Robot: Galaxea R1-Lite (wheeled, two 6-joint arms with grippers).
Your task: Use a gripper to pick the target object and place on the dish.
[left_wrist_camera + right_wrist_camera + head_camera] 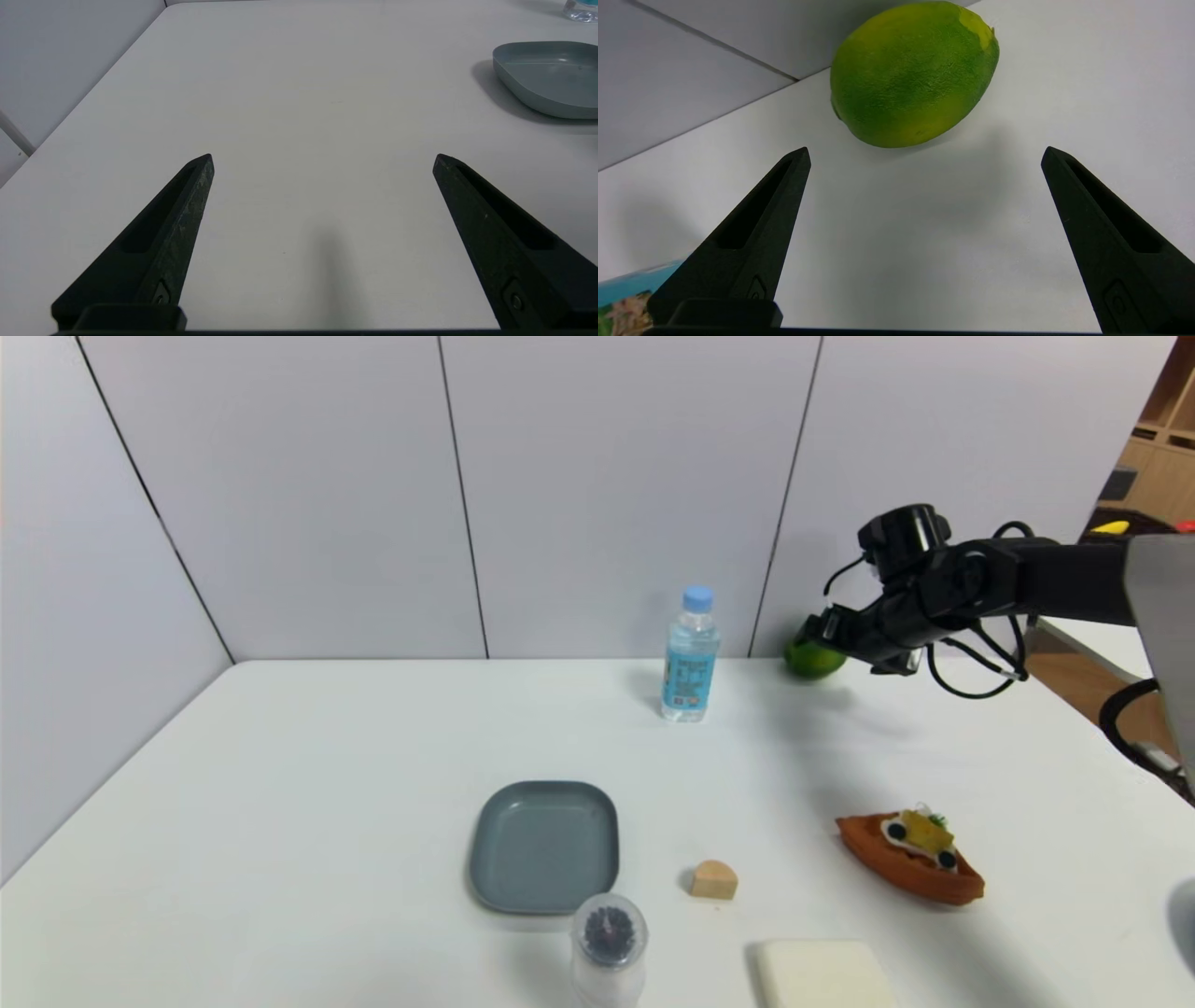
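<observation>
Both grippers' jaws gape: right gripper (pixel 924 151) just short of the lime (pixel 914 74) at the surface's far edge.

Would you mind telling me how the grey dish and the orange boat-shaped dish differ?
The grey dish is a flat square with rounded corners; the orange boat is long and pointed. The grey dish holds nothing, while the boat carries small toy pieces. The grey dish lies at the table's middle front, the boat towards the robot's right. Both rest flat on the table, apart from either gripper.
</observation>
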